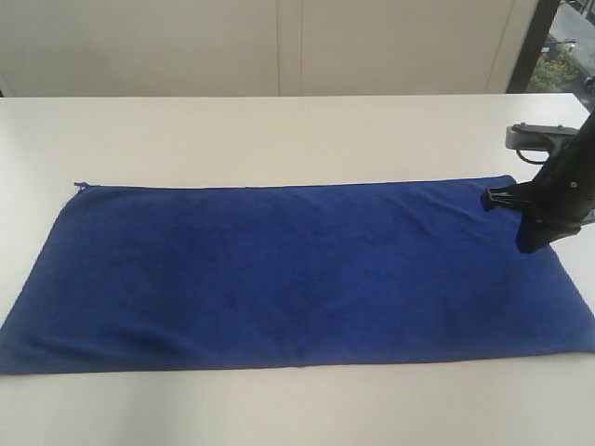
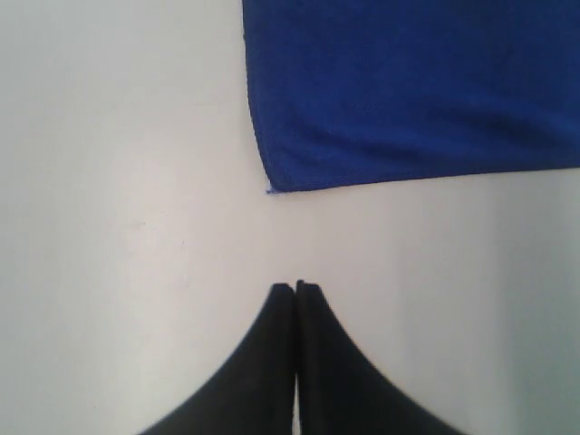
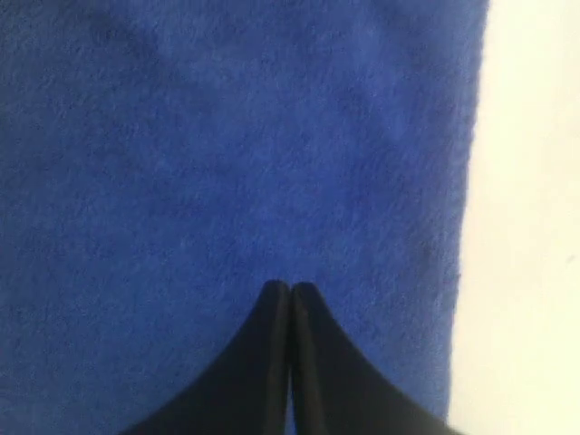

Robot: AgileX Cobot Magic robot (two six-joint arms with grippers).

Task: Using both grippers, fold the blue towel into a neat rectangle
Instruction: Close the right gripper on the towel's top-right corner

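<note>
The blue towel lies spread flat on the white table, filling the lower half of the exterior frame. Its near hem runs along the bottom and is slightly rippled at lower left. It looks a soft, light terry cloth: limp, likely to sag and drag rather than hold a shape, with pile enough to grip well. The corners and stitched hems seem the best places to pinch, one gripper at each of two matching corners. The left gripper shows in its wrist view with fingers pressed together, holding nothing, over bare table and apart from the towel's corner at centre frame. The right gripper is likewise pressed together and empty, poised over the cloth near its edge, at the right of the exterior frame. Whether its tips touch the pile I cannot tell. Beyond, bare table runs to a pale wall at the top
</note>
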